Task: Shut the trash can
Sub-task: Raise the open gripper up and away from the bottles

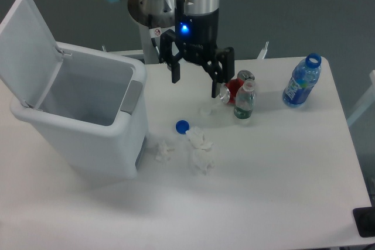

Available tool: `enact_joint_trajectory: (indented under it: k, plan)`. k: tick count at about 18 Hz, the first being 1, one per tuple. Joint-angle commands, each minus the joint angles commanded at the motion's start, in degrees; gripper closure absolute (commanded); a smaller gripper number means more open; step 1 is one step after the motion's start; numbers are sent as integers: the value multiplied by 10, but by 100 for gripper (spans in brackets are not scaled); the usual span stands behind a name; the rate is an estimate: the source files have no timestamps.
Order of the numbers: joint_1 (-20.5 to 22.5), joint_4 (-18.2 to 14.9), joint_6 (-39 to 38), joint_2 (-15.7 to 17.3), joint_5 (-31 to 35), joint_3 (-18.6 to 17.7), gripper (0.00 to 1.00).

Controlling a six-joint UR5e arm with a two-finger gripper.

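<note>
The trash can (88, 139) is a large white bin standing on the left side of the table. Its flat lid (26, 42) is swung up and back on the far left, leaving the inside open to view. A grey tab (131, 96) sits on the right rim. My gripper (195, 87) hangs above the table to the right of the bin, apart from it, with its black fingers spread open and nothing between them.
A blue bottle cap (182, 126) and crumpled white paper (201, 150) lie beside the bin. A small clear bottle (244, 100) stands and a red can (236, 89) lies right of the gripper. A blue bottle (302, 81) stands at the far right.
</note>
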Motion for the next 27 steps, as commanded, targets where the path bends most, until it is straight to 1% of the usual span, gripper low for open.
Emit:
enact_joint_trajectory:
  k: [5,9,11,13,17,24,27]
  plan:
    - [3,10,-13,0,2,3,0]
    - [5,11,-27,2,1,-5,0]
    - [5,11,-29,6,0,-17,0]
    - [5,10,-34,11,2,-18,0]
    - [3,10,-85,38,3,-23,0]
    - [0,9,-139,87,-2,-22,0]
    - [-3,4,-185,112,-2,-22,0]
